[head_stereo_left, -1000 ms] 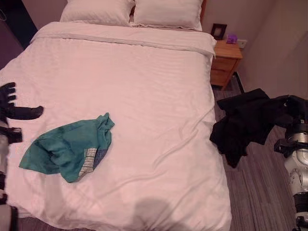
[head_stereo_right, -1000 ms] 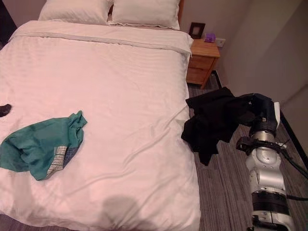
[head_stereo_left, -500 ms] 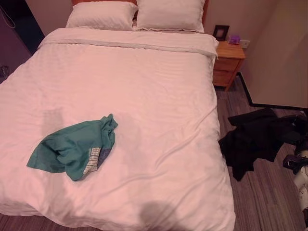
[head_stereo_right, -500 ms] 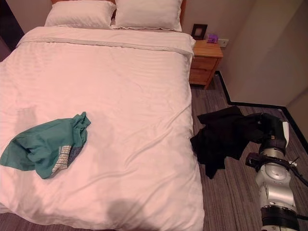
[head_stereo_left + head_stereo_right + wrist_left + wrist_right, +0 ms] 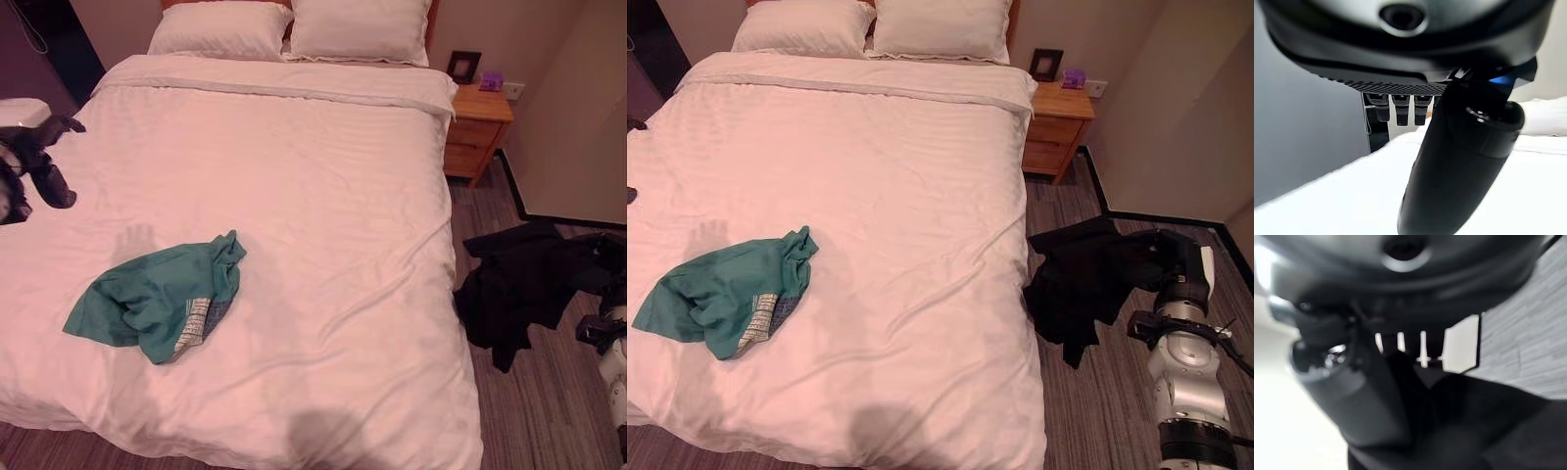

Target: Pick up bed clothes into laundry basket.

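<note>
- The right hand [image 5: 1172, 257], beside the bed [image 5: 294, 196] over the floor, has its fingers curled round the black garment [image 5: 1087, 284], which hangs lower than a second ago.
- The left hand [image 5: 29, 162] is now raised over the bed's left side, fingers relaxed and holding nothing.
- The teal garment [image 5: 157, 299] lies on the bed as before.
</note>
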Robot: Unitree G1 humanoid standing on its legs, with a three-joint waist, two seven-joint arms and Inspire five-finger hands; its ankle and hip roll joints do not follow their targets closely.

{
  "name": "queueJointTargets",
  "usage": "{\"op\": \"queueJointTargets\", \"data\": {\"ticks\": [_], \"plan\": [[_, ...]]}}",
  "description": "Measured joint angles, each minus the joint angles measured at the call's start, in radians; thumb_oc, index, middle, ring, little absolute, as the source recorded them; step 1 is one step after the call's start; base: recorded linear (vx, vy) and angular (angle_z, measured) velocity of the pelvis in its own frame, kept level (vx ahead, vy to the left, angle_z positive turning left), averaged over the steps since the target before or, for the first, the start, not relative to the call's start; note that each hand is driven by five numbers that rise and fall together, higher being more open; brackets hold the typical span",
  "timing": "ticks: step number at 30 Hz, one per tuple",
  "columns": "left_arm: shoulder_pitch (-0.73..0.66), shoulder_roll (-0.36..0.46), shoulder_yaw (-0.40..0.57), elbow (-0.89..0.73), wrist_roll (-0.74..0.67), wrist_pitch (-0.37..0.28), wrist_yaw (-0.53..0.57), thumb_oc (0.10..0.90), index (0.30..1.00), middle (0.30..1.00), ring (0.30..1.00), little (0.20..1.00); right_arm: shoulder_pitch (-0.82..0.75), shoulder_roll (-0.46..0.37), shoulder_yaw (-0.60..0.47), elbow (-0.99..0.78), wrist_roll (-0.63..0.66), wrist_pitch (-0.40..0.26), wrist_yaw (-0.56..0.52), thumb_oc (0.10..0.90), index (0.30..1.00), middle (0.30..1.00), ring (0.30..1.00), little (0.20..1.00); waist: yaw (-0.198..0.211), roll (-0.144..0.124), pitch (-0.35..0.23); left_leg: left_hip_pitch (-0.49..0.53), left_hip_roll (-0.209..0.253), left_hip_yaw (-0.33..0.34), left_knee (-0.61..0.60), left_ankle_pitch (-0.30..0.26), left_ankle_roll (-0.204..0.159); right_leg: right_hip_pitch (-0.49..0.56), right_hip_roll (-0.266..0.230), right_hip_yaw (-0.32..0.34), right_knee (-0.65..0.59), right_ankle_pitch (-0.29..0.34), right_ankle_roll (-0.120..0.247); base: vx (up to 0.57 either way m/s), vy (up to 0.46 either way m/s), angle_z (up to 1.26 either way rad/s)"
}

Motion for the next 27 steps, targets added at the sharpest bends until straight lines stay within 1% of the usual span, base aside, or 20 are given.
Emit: {"op": "queueJointTargets", "data": {"ticks": [2, 4, 6, 7, 8, 10, 11, 12, 13, 14, 15, 16, 17, 19, 20, 21, 22, 25, 26, 27], "plan": [[0.044, -0.024, 0.0, 0.004, 0.008, 0.002, -0.012, 0.8, 0.9, 0.9, 0.9, 0.9, 0.003, 0.0, 0.0, 0.0, 0.0, 0.0, -0.002, 0.4, 0.3, 0.3, 0.3, 0.3, -0.002, -0.012, 0.001, -0.002, 0.001, 0.003, 0.0, 0.0, 0.0, -0.007, 0.0, 0.004, 0.0, 0.0, 0.0, -0.02, -0.002, -0.06], [0.102, -0.069, 0.036, 0.024, 0.013, 0.003, -0.017, 0.8, 0.9, 0.9, 0.9, 0.9, 0.003, 0.0, 0.0, 0.0, 0.0, 0.001, 0.0, 0.4, 0.3, 0.3, 0.3, 0.3, -0.003, -0.029, 0.009, -0.005, 0.004, 0.012, 0.0, 0.0, 0.0, -0.008, 0.001, 0.013, 0.001, 0.0, 0.0, -0.03, 0.002, -0.11], [0.123, -0.1, 0.038, 0.052, 0.014, 0.004, -0.018, 0.8, 0.9, 0.9, 0.9, 0.9, 0.006, 0.0, 0.0, 0.0, 0.0, 0.001, 0.0, 0.4, 0.3, 0.3, 0.3, 0.3, -0.006, -0.042, 0.012, -0.007, 0.004, 0.014, 0.0, 0.0, 0.0, -0.011, 0.001, 0.016, 0.001, 0.001, 0.0, -0.07, -0.004, -0.07], [0.14, -0.134, 0.039, 0.093, 0.019, 0.007, -0.02, 0.8, 0.9, 0.9, 0.9, 0.9, 0.006, 0.0, 0.001, 0.0, 0.0, 0.002, -0.001, 0.4, 0.3, 0.3, 0.3, 0.3, -0.013, -0.06, 0.022, -0.007, 0.005, 0.017, 0.0, 0.0, 0.0, -0.016, 0.002, 0.019, 0.004, 0.001, 0.0, -0.09, -0.025, -0.03], [0.14, -0.152, 0.04, 0.118, 0.033, 0.011, -0.02, 0.8, 0.9, 0.9, 0.9, 0.9, 0.006, 0.0, 0.004, 0.0, 0.0, 0.002, -0.001, 0.4, 0.3, 0.3, 0.3, 0.3, -0.017, -0.069, 0.027, -0.011, 0.007, 0.017, 0.0, 0.0, 0.0, -0.021, 0.004, 0.019, 0.007, 0.0, 0.0, -0.08, -0.039, -0.05], [0.147, -0.169, 0.043, 0.162, 0.064, 0.016, -0.02, 0.8, 0.9, 0.9, 0.9, 0.9, 0.009, 0.0, 0.016, -0.001, 0.0, 0.003, 0.003, 0.4, 0.3, 0.3, 0.3, 0.3, -0.021, -0.102, 0.044, -0.022, 0.016, 0.02, 0.0, 0.002, -0.002, -0.034, 0.01, 0.022, 0.013, 0.001, 0.0, -0.06, -0.029, -0.05], [0.159, -0.182, 0.069, 0.182, 0.076, 0.018, -0.018, 0.8, 0.9, 0.9, 0.9, 0.9, 0.014, 0.0, 0.016, -0.001, 0.001, 0.005, 0.003, 0.4, 0.3, 0.3, 0.3, 0.3, -0.024, -0.116, 0.048, -0.025, 0.018, 0.022, 0.0, 0.002, -0.002, -0.04, 0.012, 0.023, 0.016, 0.001, 0.001, -0.09, -0.029, -0.07], [0.181, -0.21, 0.126, 0.228, 0.079, 0.022, -0.012, 0.8, 0.9, 0.9, 0.9, 0.9, 0.017, 0.0, 0.017, 0.0, 0.002, 0.008, 0.003, 0.4, 0.3, 0.3, 0.3, 0.3, -0.026, -0.134, 0.053, -0.028, 0.021, 0.024, 0.0, 0.002, -0.002, -0.044, 0.014, 0.023, 0.017, 0.002, 0.001, -0.13, -0.057, -0.09], [0.196, -0.231, 0.149, 0.276, 0.087, 0.038, -0.01, 0.8, 0.9, 0.9, 0.9, 0.9, 0.024, 0.0, 0.014, 0.004, 0.007, 0.008, 0.001, 0.4, 0.3, 0.3, 0.3, 0.3, -0.032, -0.166, 0.068, -0.031, 0.025, 0.026, 0.0, 0.003, -0.003, -0.049, 0.017, 0.024, 0.018, 0.002, 0.001, -0.11, -0.06, -0.05], [0.2, -0.235, 0.152, 0.281, 0.092, 0.038, -0.009, 0.8, 0.9, 0.9, 0.9, 0.9, 0.028, 0.001, 0.015, 0.008, 0.009, 0.01, 0.002, 0.4, 0.3, 0.3, 0.3, 0.3, -0.031, -0.18, 0.072, -0.033, 0.025, 0.025, 0.0, 0.003, -0.003, -0.05, 0.018, 0.024, 0.017, 0.002, 0.001, -0.09, -0.058, -0.04], [0.204, -0.247, 0.183, 0.291, 0.096, 0.039, 0.019, 0.8, 0.9, 0.9, 0.9, 0.9, 0.04, 0.0, 0.013, 0.007, 0.012, 0.01, 0.001, 0.4, 0.3, 0.3, 0.3, 0.3, -0.032, -0.186, 0.075, -0.039, 0.033, 0.027, 0.0, 0.003, -0.004, -0.065, 0.027, 0.023, 0.033, 0.003, 0.002, -0.06, -0.042, -0.04], [0.204, -0.262, 0.26, 0.317, 0.096, 0.038, 0.064, 0.8, 0.9, 0.9, 0.9, 0.9, 0.054, 0.0, 0.021, 0.005, 0.014, 0.01, 0.004, 0.4, 0.3, 0.3, 0.3, 0.3, -0.029, -0.197, 0.075, -0.048, 0.043, 0.027, 0.0, 0.004, -0.007, -0.081, 0.035, 0.02, 0.044, 0.007, 0.01, -0.05, -0.024, -0.05], [0.205, -0.263, 0.277, 0.321, 0.095, 0.037, 0.072, 0.8, 0.9, 0.9, 0.9, 0.9, 0.055, 0.001, 0.021, 0.006, 0.014, 0.01, 0.007, 0.4, 0.3, 0.3, 0.3, 0.3, -0.03, -0.203, 0.076, -0.049, 0.043, 0.027, 0.0, 0.004, -0.007, -0.081, 0.036, 0.021, 0.042, 0.007, 0.01, -0.05, -0.017, -0.04], [0.212, -0.278, 0.357, 0.352, 0.094, 0.034, 0.092, 0.8, 0.9, 0.9, 0.9, 0.9, 0.062, 0.001, 0.019, -0.002, 0.016, 0.01, 0.009, 0.4, 0.3, 0.3, 0.3, 0.3, -0.032, -0.205, 0.074, -0.051, 0.045, 0.028, 0.0, 0.002, -0.011, -0.083, 0.036, 0.022, 0.042, 0.008, 0.01, -0.01, -0.002, -0.02], [0.213, -0.277, 0.361, 0.358, 0.094, 0.034, 0.095, 0.8, 0.9, 0.9, 0.9, 0.9, 0.066, 0.001, 0.018, -0.004, 0.018, 0.01, 0.01, 0.4, 0.3, 0.3, 0.3, 0.3, -0.033, -0.206, 0.074, -0.052, 0.047, 0.03, 0.0, 0.001, -0.011, -0.086, 0.037, 0.023, 0.042, 0.008, 0.01, 0.0, 0.017, -0.1], [0.22, -0.28, 0.391, 0.366, 0.094, 0.032, 0.1, 0.533, 0.5, 0.5, 0.5, 0.5, 0.068, 0.001, 0.019, -0.004, 0.022, 0.01, 0.012, 0.4, 0.3, 0.3, 0.3, 0.3, -0.032, -0.206, 0.074, -0.056, 0.049, 0.039, 0.0, -0.002, -0.016, -0.092, 0.038, 0.026, 0.041, 0.008, 0.01, 0.03, 0.032, -0.15], [0.225, -0.278, 0.392, 0.366, 0.094, 0.032, 0.104, 0.4, 0.3, 0.3, 0.3, 0.3, 0.069, 0.001, 0.019, -0.005, 0.023, 0.01, 0.011, 0.4, 0.3, 0.3, 0.3, 0.3, -0.032, -0.206, 0.074, -0.057, 0.05, 0.045, 0.0, -0.003, -0.016, -0.096, 0.038, 0.028, 0.041, 0.009, 0.009, 0.05, 0.037, -0.23], [0.234, -0.272, 0.448, 0.395, 0.096, 0.034, 0.118, 0.4, 0.3, 0.3, 0.3, 0.3, 0.081, 0.001, 0.019, -0.012, 0.022, 0.01, 0.012, 0.4, 0.3, 0.3, 0.3, 0.3, -0.034, -0.206, 0.067, -0.057, 0.053, 0.06, 0.0, -0.005, -0.016, -0.1, 0.039, 0.048, 0.037, 0.015, -0.001, 0.06, 0.023, -0.18], [0.236, -0.263, 0.449, 0.394, 0.096, 0.035, 0.118, 0.4, 0.3, 0.3, 0.3, 0.3, 0.085, 0.001, 0.019, -0.012, 0.022, 0.01, 0.012, 0.4, 0.3, 0.3, 0.3, 0.3, -0.035, -0.207, 0.064, -0.057, 0.054, 0.062, 0.0, -0.004, -0.016, -0.099, 0.039, 0.049, 0.034, 0.017, -0.004, 0.06, 0.029, -0.11], [0.241, -0.25, 0.459, 0.393, 0.092, 0.037, 0.116, 0.4, 0.3, 0.3, 0.3, 0.3, 0.096, 0.002, 0.019, -0.013, 0.021, 0.01, 0.012, 0.4, 0.3, 0.3, 0.3, 0.3, -0.045, -0.211, 0.055, -0.057, 0.054, 0.064, 0.0, -0.003, -0.017, -0.098, 0.039, 0.049, 0.031, 0.019, -0.005, 0.05, 0.025, -0.04]]}}
